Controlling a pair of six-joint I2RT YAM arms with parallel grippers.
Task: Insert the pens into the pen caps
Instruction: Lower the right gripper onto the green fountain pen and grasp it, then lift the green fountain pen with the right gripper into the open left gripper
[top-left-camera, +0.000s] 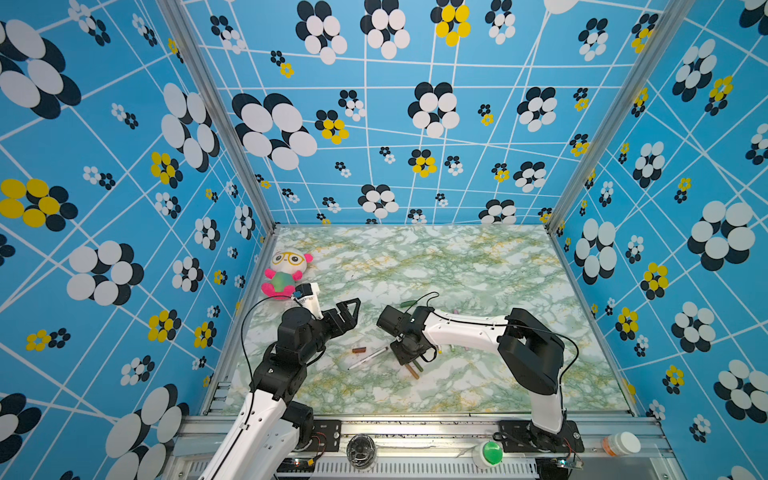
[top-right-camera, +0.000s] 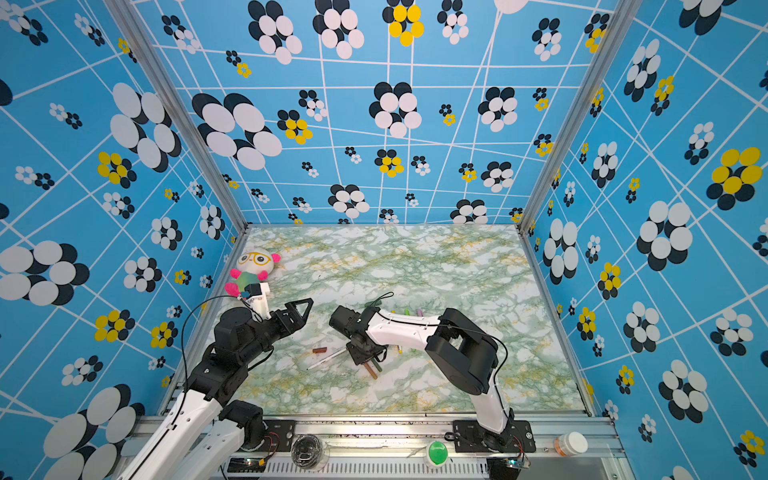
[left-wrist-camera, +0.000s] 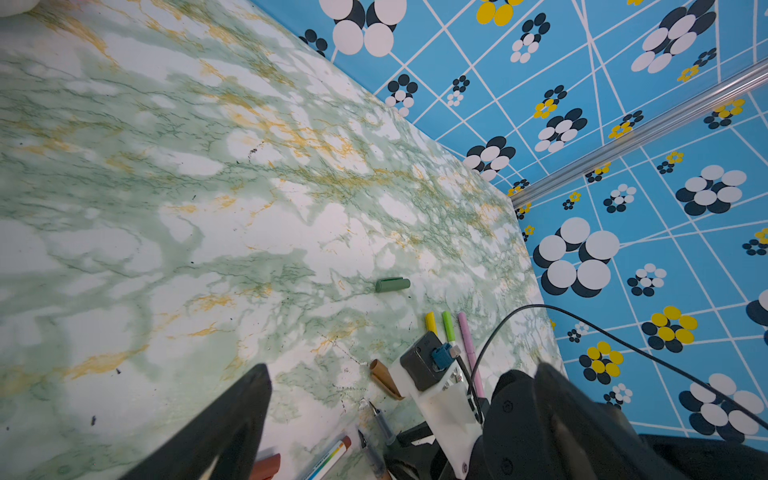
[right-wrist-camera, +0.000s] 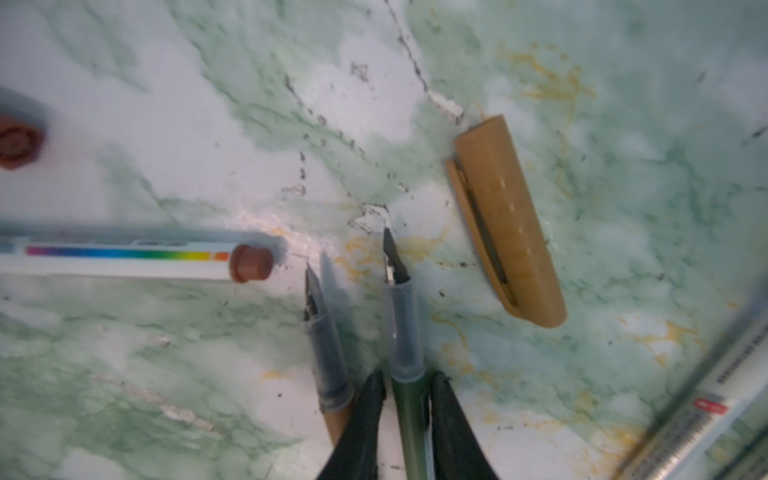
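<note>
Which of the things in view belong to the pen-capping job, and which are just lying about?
Job: dark-green pen, tan pen, brown-tipped white pen, yellow-ended pen, light-green-ended pen, pink pen, tan cap, brown cap, dark-green cap.
Lying about: plush toy, green button, white bottle.

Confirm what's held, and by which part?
Right gripper fingers flank the barrel of the dark-green pen behind its clear section; actual clamp cannot be told. Left gripper open, empty.
</note>
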